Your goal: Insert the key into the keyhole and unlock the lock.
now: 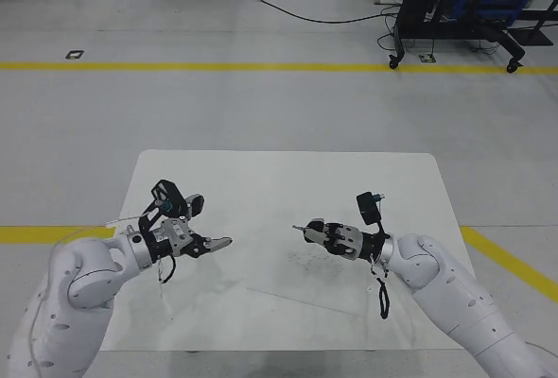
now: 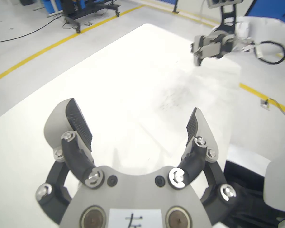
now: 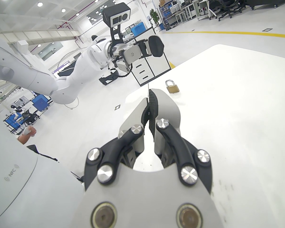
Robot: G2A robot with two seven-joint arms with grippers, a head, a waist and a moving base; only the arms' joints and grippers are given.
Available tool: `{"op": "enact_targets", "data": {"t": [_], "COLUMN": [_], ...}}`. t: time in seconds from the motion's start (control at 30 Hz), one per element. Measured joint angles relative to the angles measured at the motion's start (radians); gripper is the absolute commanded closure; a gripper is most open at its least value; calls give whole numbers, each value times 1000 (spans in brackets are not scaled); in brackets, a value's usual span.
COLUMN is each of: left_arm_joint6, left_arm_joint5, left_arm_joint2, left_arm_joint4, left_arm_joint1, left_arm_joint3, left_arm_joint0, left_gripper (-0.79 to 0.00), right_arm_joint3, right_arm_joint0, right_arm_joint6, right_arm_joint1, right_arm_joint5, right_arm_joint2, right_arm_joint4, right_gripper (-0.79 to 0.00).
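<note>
Top view: left hand (image 1: 215, 244) and right hand (image 1: 307, 230) over worktop (image 1: 288, 175), tips facing, well apart.
Left wrist view: left hand wide open, empty; probably free to steady lock.
Right wrist view: right hand pinched tight on thin blade, probably key (image 3: 148, 88), pointing toward lock (image 3: 172, 86) on worktop near edge, ready for insertion.

1 padlock (image 3: 172, 87); 1 key (image 3: 148, 87); 1 table (image 1: 288, 170); 2 tools: left tool (image 2: 133, 110), right tool (image 3: 149, 96).
</note>
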Motion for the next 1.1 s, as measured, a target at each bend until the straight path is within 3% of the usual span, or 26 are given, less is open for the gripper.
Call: {"op": "enact_targets", "data": {"t": [0.13,0.27,0.33,0.47,0.63,0.9,0.97,1.1], "left_arm_joint6": [-74,-134,-165,-165,-156,-182,-190,-191], "left_arm_joint5": [93,155,175,197,210,244,252,261], "left_arm_joint2": [-90,-80,-57,-23,18,57,61,78], "left_arm_joint4": [75,142,174,202,221,243,251,264], "left_arm_joint1": [11,14,15,14,12,12,13,13], "left_arm_joint3": [-101,-112,-94,-34,68,115,117,122], "left_arm_joint0": [102,143,135,102,47,6,4,-8], "left_gripper": [-785,-785,-785,-656,-643,-616,-566,-385], "right_arm_joint3": [0,0,0,0,0,0,0,0], "right_arm_joint0": [0,0,0,0,0,0,0,0], "right_arm_joint6": [0,0,0,0,0,0,0,0], "right_arm_joint1": [0,0,0,0,0,0,0,0], "right_arm_joint5": [0,0,0,0,0,0,0,0], "right_arm_joint2": [0,0,0,0,0,0,0,0], "right_arm_joint4": [0,0,0,0,0,0,0,0], "right_gripper": [0,0,0,0,0,0,0,0]}}
